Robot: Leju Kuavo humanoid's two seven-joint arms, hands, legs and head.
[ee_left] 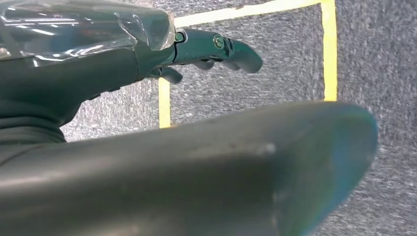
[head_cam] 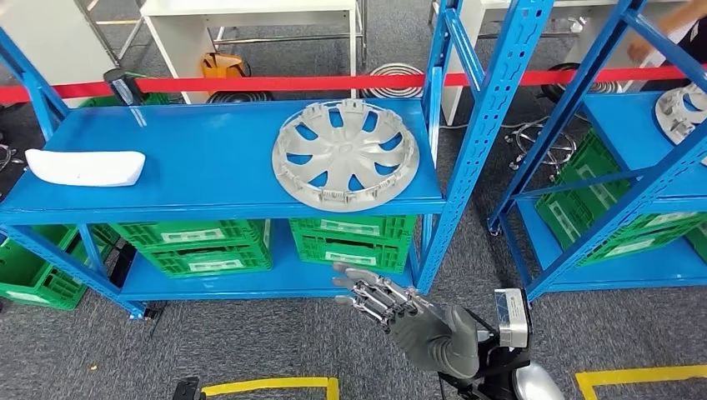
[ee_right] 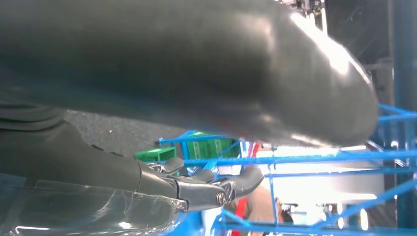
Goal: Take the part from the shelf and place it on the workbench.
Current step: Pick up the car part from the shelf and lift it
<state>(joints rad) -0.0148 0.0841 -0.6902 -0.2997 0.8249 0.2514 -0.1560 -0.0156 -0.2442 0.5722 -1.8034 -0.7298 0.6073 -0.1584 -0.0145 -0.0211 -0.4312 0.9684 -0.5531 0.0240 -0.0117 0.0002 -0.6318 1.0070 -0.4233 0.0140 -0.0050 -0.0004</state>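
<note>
Right robot hand (head_cam: 392, 302) spread, empty | silver slotted wheel cover (head_cam: 346, 154) flat on shelf (head_cam: 200, 167)

Silver-grey spoked wheel cover (head_cam: 348, 154) flat on blue shelf (head_cam: 200, 158)

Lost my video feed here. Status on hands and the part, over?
Right robot hand open, raised toward the shelf, holding nothing. Left robot hand empty, hanging over grey carpet. Silver plastic hubcap flat on blue metal shelf, untouched. Nothing blocking it.
</note>
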